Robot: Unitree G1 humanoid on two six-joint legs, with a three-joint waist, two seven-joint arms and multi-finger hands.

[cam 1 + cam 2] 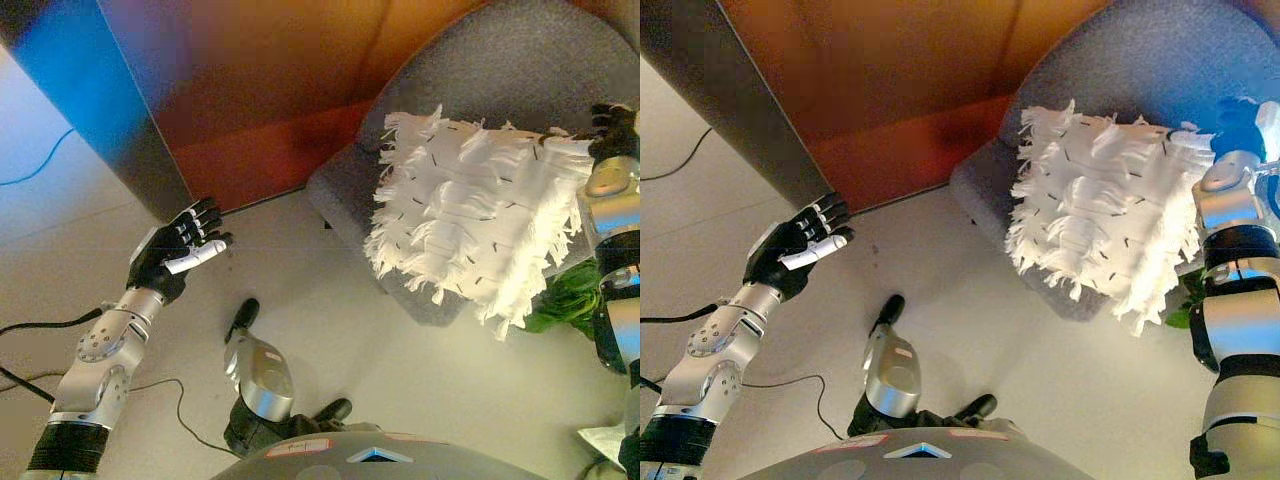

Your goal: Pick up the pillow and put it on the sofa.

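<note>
Pillow (470,225) first: the white, fringed pillow hangs over the front of the grey sofa (520,60), its lower edge jutting past the sofa's front rim toward the floor (330,330). We judge it was put there on purpose, carried across and set down, with the transport done and the release under way.

Our right hand (612,128) sits at the pillow's right edge, dark fingers showing just above the fringe. They appear to be letting go of that edge, though much of the hand is hidden behind the cloth.

Our left hand (180,245) hovers well to the left of the sofa, over bare floor, fingers straight and relaxed, holding nothing. It is near the foot of a dark wall panel (110,120).

For room, the sofa seat behind the pillow looks free, so a push inward should find space. The risk we see is the overhang: let go here, the pillow may tip off the rim. Something green (565,300) lies just below the pillow's right corner, beside the sofa.
</note>
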